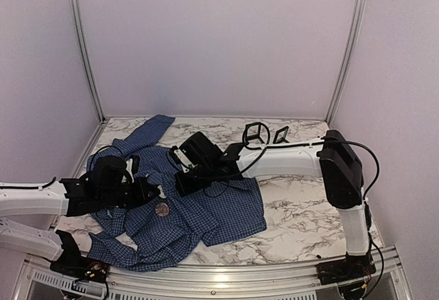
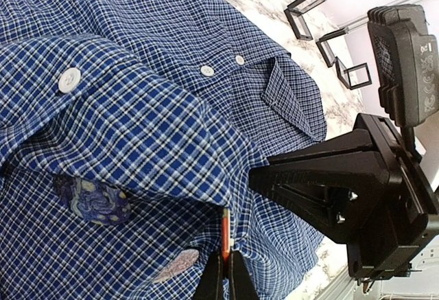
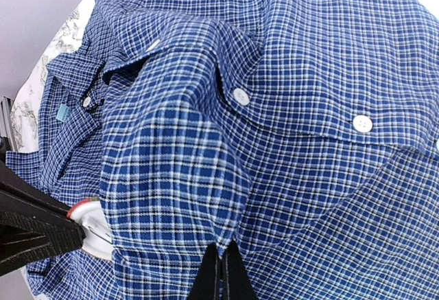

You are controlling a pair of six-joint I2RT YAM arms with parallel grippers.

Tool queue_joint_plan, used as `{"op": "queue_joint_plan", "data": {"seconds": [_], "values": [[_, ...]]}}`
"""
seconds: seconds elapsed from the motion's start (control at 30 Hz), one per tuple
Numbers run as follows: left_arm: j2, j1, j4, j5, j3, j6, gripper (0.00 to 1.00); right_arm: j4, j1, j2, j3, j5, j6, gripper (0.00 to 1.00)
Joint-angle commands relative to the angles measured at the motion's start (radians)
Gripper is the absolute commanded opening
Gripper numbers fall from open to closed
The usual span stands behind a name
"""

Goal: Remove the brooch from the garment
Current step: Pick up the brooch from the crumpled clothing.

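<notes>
The garment (image 1: 219, 207), a dark blue checked shirt with pale buttons, lies crumpled on the marble table. My left gripper (image 2: 225, 255) is shut on the brooch (image 2: 225, 231), which shows there edge-on as a thin orange strip tucked under a fold of cloth. In the right wrist view the brooch (image 3: 92, 238) shows a white back with a red rim at the left gripper (image 3: 77, 228). My right gripper (image 3: 223, 253) is shut on a raised fold of the garment (image 3: 309, 73) just beside it. From above, the left gripper (image 1: 156, 192) and right gripper (image 1: 184, 180) are close together over the shirt's middle.
A pinkish-brown round ornament (image 1: 161, 209) lies flat on the shirt near the left gripper, seen also in the left wrist view (image 2: 177, 264). A blue swirl-patterned ornament (image 2: 92, 200) sits further left. Small black frames (image 1: 255, 134) stand at the back. Walls enclose the table.
</notes>
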Motion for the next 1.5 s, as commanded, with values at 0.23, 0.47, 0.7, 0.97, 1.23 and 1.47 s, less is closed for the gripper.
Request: {"op": "queue_joint_plan", "data": {"seconds": [0.23, 0.47, 0.7, 0.97, 1.23, 1.47], "values": [[0.057, 0.057, 0.116, 0.095, -0.033, 0.022, 0.06, -0.016, -0.004, 0.002, -0.02, 0.02, -0.026, 0.0], [0.109, 0.057, 0.188, 0.112, -0.04, -0.024, 0.19, -0.017, -0.003, 0.007, -0.004, 0.006, -0.028, 0.0], [0.084, 0.053, 0.17, 0.105, -0.059, -0.063, 0.25, -0.016, 0.0, 0.007, -0.002, 0.0, -0.027, 0.0], [0.13, -0.015, 0.067, 0.019, -0.009, -0.132, 0.31, -0.019, 0.005, 0.015, 0.013, -0.006, -0.026, 0.0], [0.223, -0.059, 0.099, -0.032, 0.017, -0.189, 0.32, -0.023, 0.007, 0.015, 0.014, -0.006, -0.028, 0.0], [0.295, -0.059, 0.127, -0.03, 0.054, -0.186, 0.31, -0.026, 0.008, 0.013, 0.013, 0.0, -0.025, 0.0]]}}
